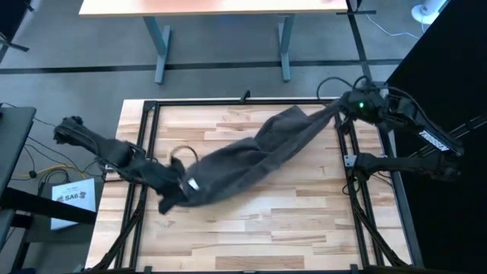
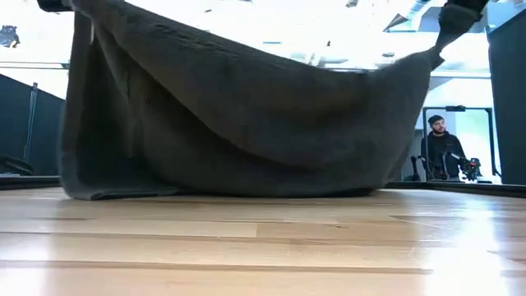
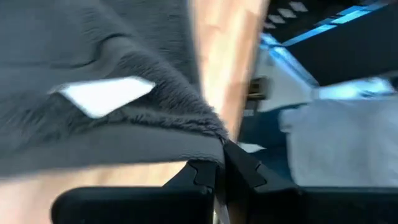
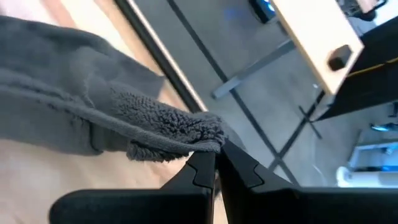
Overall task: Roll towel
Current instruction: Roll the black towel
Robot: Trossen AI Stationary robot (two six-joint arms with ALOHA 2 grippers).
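Note:
The dark grey towel (image 1: 251,156) stretches slantwise across the wooden table, from the near left up to the far right. It is bunched lengthwise. My left gripper (image 1: 173,190) is shut on its near-left end, beside a small white tag (image 3: 102,93). My right gripper (image 1: 340,109) is shut on its far-right end, at the table's far right corner. In the low view the towel (image 2: 246,107) sags between the two raised ends, and its lower folds (image 2: 123,193) rest on the tabletop. My left gripper pinches a corner of the towel (image 3: 214,130) between its two fingertips, next to the hemmed edge with the white tag. The fingers slant downward. The held end is lifted, and the cloth runs away from it toward the other arm. My right gripper pinches a fluffy corner of the towel (image 4: 208,134) between its two fingertips, at the hem. The fingers slant downward from the far right. This end is lifted clear of the table, and the cloth runs off it in a narrow, gathered band.
Black frame rails (image 1: 148,152) run along the table's left, far and right sides. A dark cable loop (image 1: 183,151) lies near my left gripper. The near half of the tabletop (image 1: 266,236) is bare wood. A person (image 2: 440,144) stands in the room behind.

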